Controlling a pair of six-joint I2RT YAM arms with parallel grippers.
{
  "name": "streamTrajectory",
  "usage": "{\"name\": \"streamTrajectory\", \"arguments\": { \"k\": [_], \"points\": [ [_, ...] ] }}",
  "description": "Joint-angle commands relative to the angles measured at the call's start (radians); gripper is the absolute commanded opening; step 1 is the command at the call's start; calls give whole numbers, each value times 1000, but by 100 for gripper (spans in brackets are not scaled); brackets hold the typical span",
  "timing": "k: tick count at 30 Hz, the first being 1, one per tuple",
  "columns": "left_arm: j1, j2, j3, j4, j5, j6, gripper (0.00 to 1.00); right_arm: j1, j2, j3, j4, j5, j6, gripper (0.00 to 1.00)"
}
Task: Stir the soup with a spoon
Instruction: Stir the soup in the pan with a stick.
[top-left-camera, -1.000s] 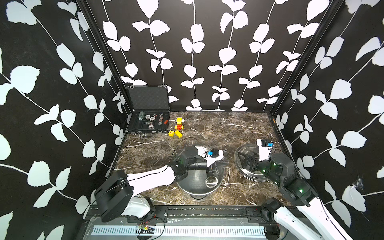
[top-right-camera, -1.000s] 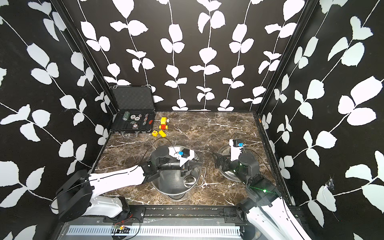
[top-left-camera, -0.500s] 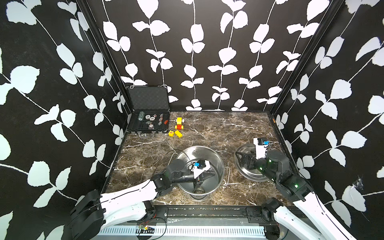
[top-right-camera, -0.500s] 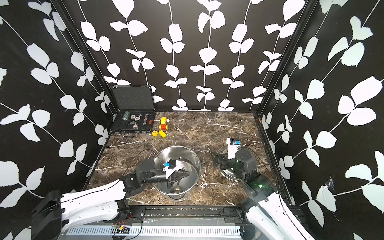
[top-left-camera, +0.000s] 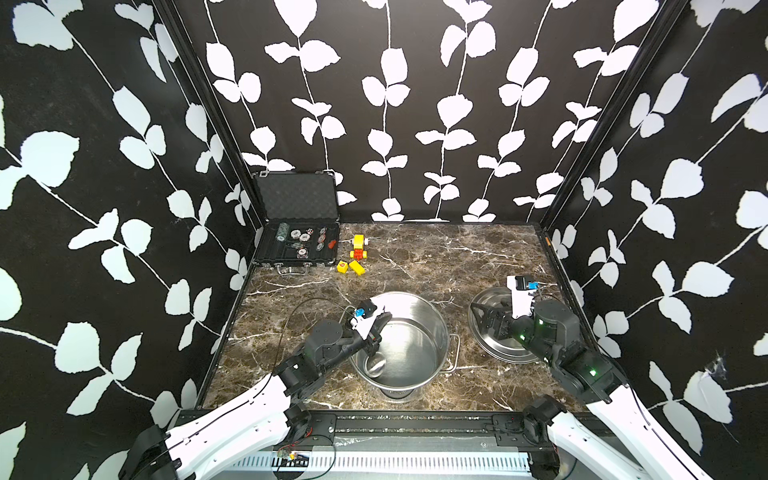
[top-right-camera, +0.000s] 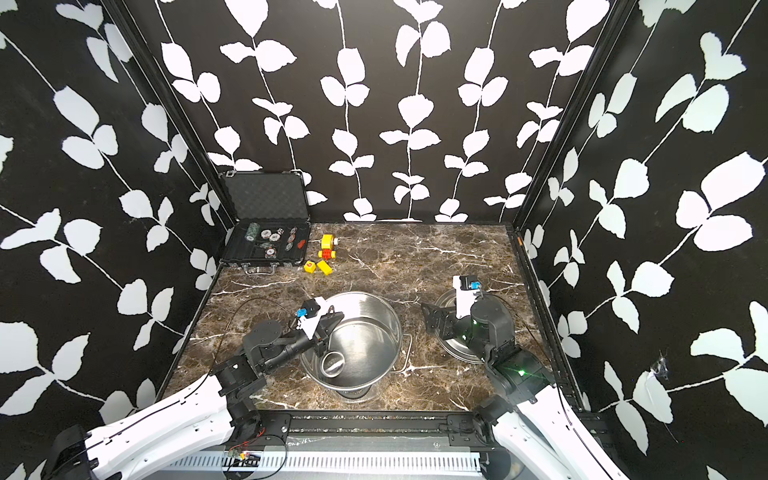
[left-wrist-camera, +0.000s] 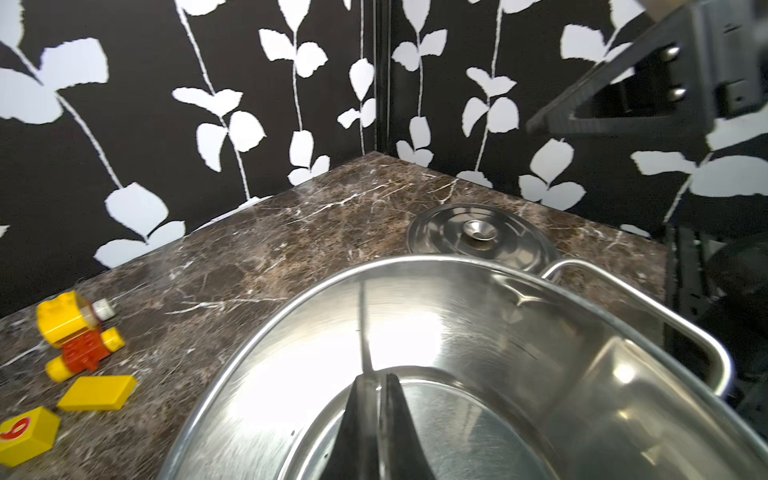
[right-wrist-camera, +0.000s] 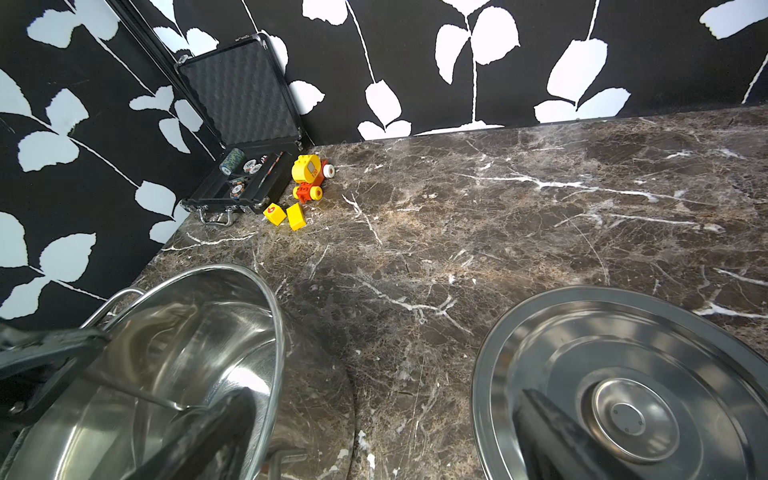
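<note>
The large steel pot (top-left-camera: 419, 328) (top-right-camera: 370, 324) stands at the front middle of the marble table; its inside is bare and shiny, and no soup shows. My left gripper (top-left-camera: 373, 341) (top-right-camera: 321, 338) (left-wrist-camera: 378, 378) reaches in over the pot's left rim, shut on the thin handle of the spoon (left-wrist-camera: 365, 328). The spoon's round bowl (top-left-camera: 376, 366) (top-right-camera: 332, 362) rests near the pot's bottom at the left wall. My right gripper (top-left-camera: 484, 322) (top-right-camera: 434, 322) (right-wrist-camera: 374, 419) hangs wide open and holds nothing, over the left edge of the flat lid (top-left-camera: 498, 353) (right-wrist-camera: 623, 365).
An open black case (top-left-camera: 297, 245) of poker chips lies at the back left. Beside it are a yellow-and-red toy (top-left-camera: 358, 248) and two yellow blocks (top-left-camera: 352, 267). Patterned walls close in the table on three sides.
My left gripper has swept the spoon from the middle of the pot over to its left wall, with the arm drawing back. The right gripper has barely shifted above the lid.
</note>
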Motion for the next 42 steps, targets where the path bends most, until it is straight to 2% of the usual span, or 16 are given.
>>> {"name": "streamTrajectory", "arguments": {
  "k": [1, 7, 10, 15, 18, 23, 31, 36, 42],
  "points": [
    [13, 21, 24, 11, -97, 15, 0, 4, -12, -7, 28, 2, 1, 99],
    [19, 192, 112, 110, -120, 66, 0, 4, -15, -8, 29, 1, 1, 99],
    [22, 300, 166, 188, -72, 82, 0, 4, -19, -8, 19, 7, 0, 99],
    [22, 501, 278, 300, 72, 79, 0, 4, -34, -2, 4, 16, -2, 99],
    [22, 597, 336, 375, 202, 67, 0, 4, -43, 7, -13, 24, -4, 99],
    [14, 702, 399, 485, 392, -9, 0, 4, -45, 25, -35, 33, -15, 99],
    [-88, 691, 378, 488, 539, 4, 0, 4, -25, 34, -24, 32, -18, 99],
    [-133, 629, 316, 417, 541, 19, 0, 4, -14, 34, -13, 22, -14, 99],
    [-160, 540, 214, 395, 519, -27, 0, 4, -12, 32, -9, 17, -10, 99]
  ]
}}
